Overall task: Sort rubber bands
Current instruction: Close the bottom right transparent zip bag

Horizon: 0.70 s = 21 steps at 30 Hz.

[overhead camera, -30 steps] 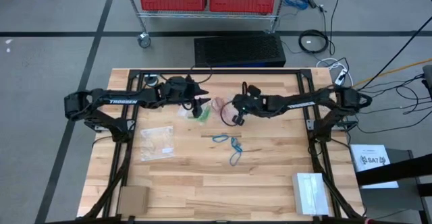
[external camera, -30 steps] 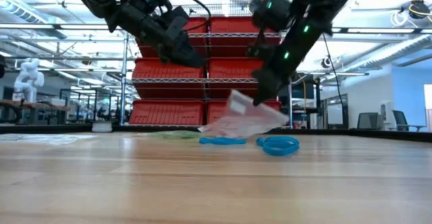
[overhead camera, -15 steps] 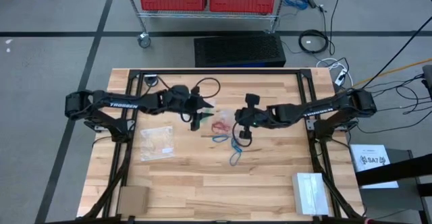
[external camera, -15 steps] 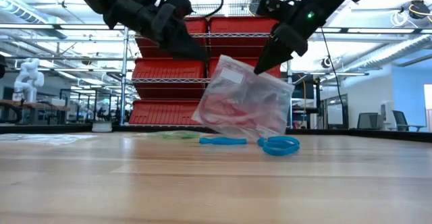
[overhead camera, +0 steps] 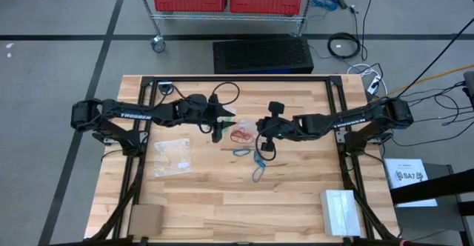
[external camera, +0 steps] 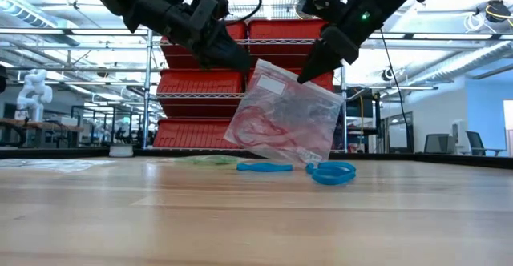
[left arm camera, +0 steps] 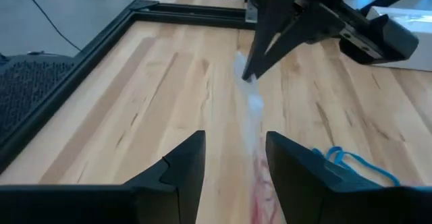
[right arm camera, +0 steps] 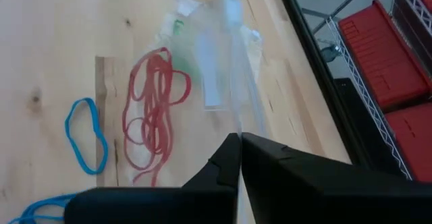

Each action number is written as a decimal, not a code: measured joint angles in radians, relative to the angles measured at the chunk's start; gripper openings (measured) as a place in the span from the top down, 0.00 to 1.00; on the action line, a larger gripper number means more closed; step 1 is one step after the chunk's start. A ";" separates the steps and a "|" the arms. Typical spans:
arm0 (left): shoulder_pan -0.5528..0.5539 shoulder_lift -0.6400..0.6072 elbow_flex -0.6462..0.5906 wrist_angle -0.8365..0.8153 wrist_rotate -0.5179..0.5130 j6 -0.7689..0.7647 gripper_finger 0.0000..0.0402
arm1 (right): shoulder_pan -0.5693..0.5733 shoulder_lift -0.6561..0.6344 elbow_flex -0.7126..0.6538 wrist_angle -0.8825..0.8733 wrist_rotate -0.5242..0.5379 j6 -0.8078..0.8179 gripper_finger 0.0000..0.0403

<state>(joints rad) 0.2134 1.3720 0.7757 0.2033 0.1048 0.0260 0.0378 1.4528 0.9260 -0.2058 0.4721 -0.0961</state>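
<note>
Right gripper (external camera: pixel 303 77) pinches lifted bag (external camera: pixel 282 115).

Above the table (overhead camera: pixel 222 201) centre, a hanging clear bag (external camera: pixel 284 118) fills the gap between both grippers; blue bands (external camera: pixel 330 172) lie just under it, while bare wood stretches nearer the low camera.

Your high view looks straight down; low view sits at tabletop level, facing the shelves. Both wrist views look close. All share the clear bag (external camera: pixel 284 122) mid-frame.
</note>
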 joint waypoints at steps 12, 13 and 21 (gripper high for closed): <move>-0.032 0.001 0.000 0.047 0.052 -0.022 0.60 | 0.016 0.000 0.000 0.038 0.001 -0.025 1.00; -0.035 0.001 0.000 0.049 0.055 -0.022 0.60 | 0.016 0.000 0.000 0.044 0.003 -0.025 1.00; -0.036 0.034 0.000 0.050 -0.027 -0.022 0.60 | 0.017 0.000 0.000 0.061 0.004 -0.029 1.00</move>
<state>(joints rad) 0.1771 1.4061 0.7757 0.2532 0.0777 0.0040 0.0544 1.4528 0.9264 -0.1447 0.4762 -0.1256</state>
